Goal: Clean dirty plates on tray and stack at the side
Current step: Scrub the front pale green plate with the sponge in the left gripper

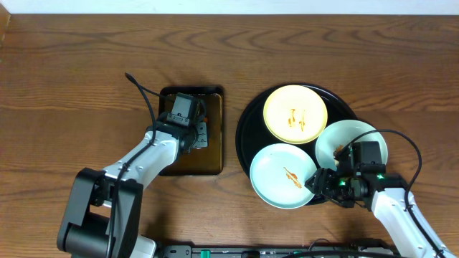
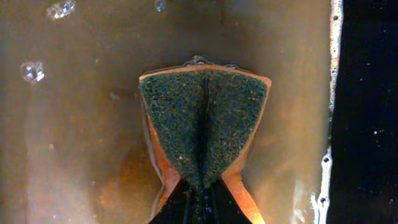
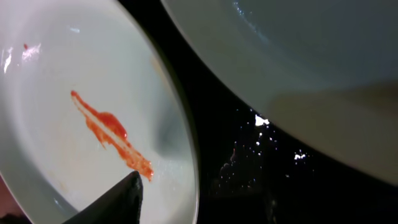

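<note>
Between the pinched fingers of the left claw [image 2: 202, 198]: one sponge [image 2: 205, 130], green face up, orange backing, folded, sitting in the brown liquid [image 2: 74, 143] of the rectangular tray [image 1: 215, 154]. At the right claw [image 1: 321, 180], whose grip cannot be told: the rim of a sauce-streaked mint plate [image 1: 276, 175]. A second mint plate [image 1: 348, 136] is just beside the claw and a yellow plate [image 1: 295, 113] lies beyond it. All three plates rest on the black tray [image 1: 244, 129].
</note>
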### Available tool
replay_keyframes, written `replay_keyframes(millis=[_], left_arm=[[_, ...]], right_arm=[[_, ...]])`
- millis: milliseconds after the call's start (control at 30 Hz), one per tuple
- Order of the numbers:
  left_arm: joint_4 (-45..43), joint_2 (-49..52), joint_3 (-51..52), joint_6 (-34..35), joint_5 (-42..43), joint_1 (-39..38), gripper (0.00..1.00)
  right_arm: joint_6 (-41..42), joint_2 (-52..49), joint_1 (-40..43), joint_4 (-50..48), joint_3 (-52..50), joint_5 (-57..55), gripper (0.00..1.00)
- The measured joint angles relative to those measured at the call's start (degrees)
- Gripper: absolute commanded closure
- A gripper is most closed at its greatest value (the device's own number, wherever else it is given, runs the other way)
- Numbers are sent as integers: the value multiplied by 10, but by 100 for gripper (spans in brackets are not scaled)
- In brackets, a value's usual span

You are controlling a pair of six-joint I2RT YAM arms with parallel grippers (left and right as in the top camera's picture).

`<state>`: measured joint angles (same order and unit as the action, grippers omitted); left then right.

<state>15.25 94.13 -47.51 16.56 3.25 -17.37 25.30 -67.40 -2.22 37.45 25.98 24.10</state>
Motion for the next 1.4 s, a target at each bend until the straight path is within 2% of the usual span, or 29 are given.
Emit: replay_keyframes(millis=[100,233,467,633,700,1067,1400], left_arm=[[13,-12,0,0,-2,0,93],[30,-43,0,0,-2,0,93],[55,-104,0,0,7,0,92],[56,-112,0,0,41,0,93],[56,-112,0,0,49,-1,92],[54,-112,0,-4,65,-9,92],[18,-144,0,-24,119,-61,93]], right_arm=[[8,0,0,-2,-1,-3,47],[16,0,0,-7,-2,-6,64],[30,0,0,-28,-7,-7,76],[32,0,0,-42,-7,-5,95],[34,0,0,-49,-7,-5,98],[34,-3,0,-85,-10,-5,99],[34,-3,-11,-89,-10,-5,99]])
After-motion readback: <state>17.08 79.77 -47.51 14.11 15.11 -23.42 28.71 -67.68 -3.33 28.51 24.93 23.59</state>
